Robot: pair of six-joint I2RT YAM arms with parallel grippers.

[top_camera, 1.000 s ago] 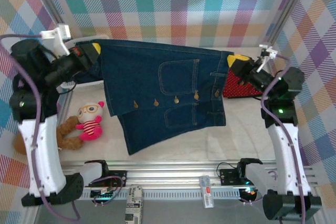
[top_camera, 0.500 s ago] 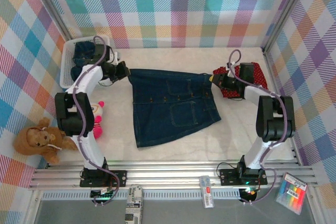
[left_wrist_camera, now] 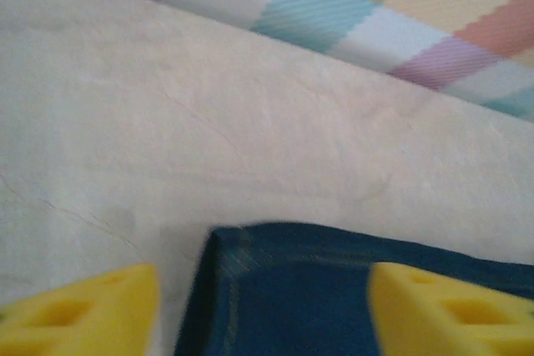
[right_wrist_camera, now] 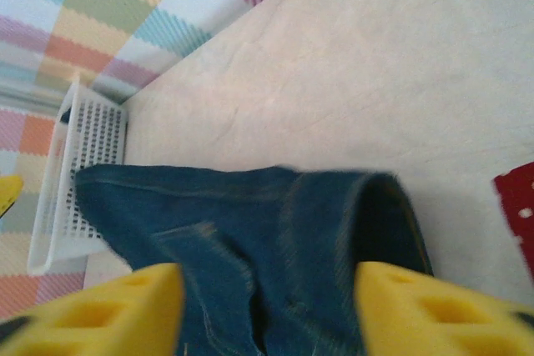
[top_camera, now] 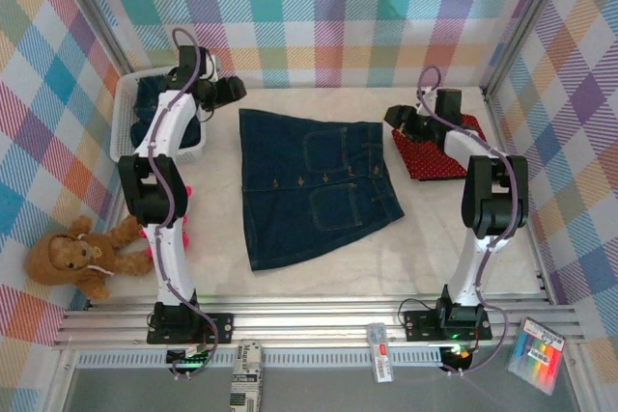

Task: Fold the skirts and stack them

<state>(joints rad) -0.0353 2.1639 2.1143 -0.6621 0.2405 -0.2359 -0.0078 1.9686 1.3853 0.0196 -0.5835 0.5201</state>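
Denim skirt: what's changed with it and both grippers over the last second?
The denim skirt came down from being held stretched in the air and now lies flat on the table. The left gripper and right gripper have let go of its far corners and stand open just beside them. The red dotted skirt and the white basket stayed where they were.

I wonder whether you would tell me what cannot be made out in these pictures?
- Top view: what lies in the basket. Dark cloth shows, but the left arm crosses it, so the garment cannot be told.
- Top view: the red dotted skirt, partly under the right arm.
- Left wrist view: the denim skirt, blurred and cut off by the bottom edge.
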